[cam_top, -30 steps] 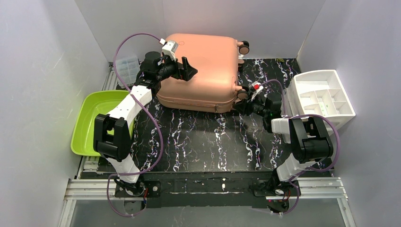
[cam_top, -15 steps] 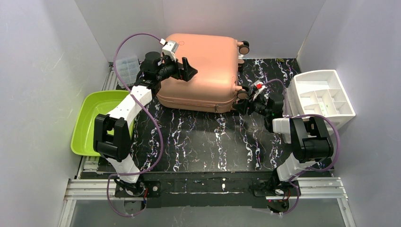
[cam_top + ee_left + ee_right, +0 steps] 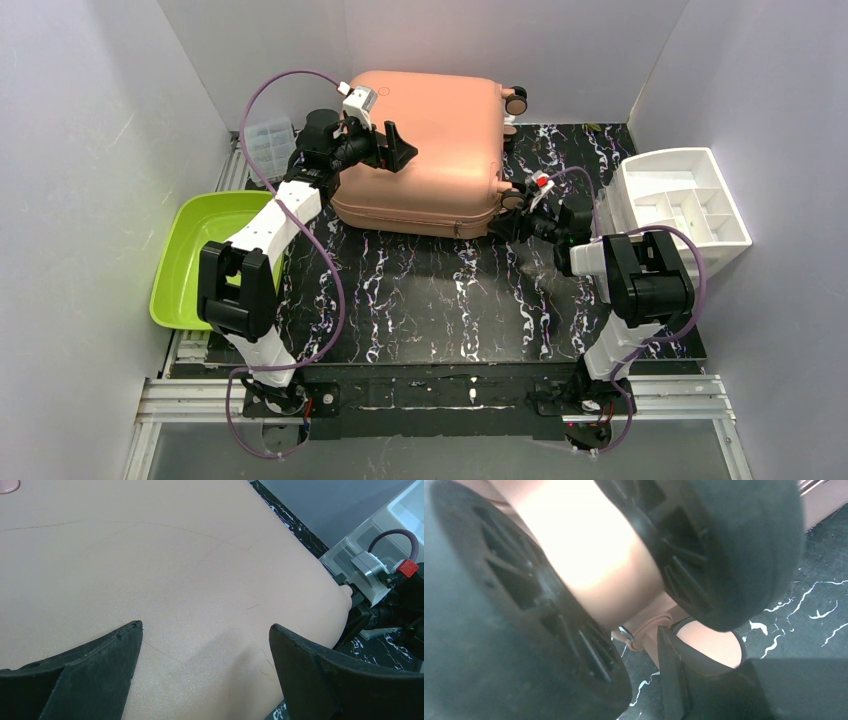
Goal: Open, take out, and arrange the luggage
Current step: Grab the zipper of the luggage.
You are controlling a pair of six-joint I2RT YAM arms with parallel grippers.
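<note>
Overhead looks down — wrist cameras sit close against the luggage (image 3: pixel 440 160).

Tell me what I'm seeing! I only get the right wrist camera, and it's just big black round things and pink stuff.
Observer: That's a wheel at the near right corner of the luggage. Your right claw is right at it.
Operator: Is the luggage open?
Observer: No, it lies flat on the table with its lid shut.
Operator: Where's the other claw?
Observer: The left claw is over the luggage's top, spread wide open, holding nothing.
</note>
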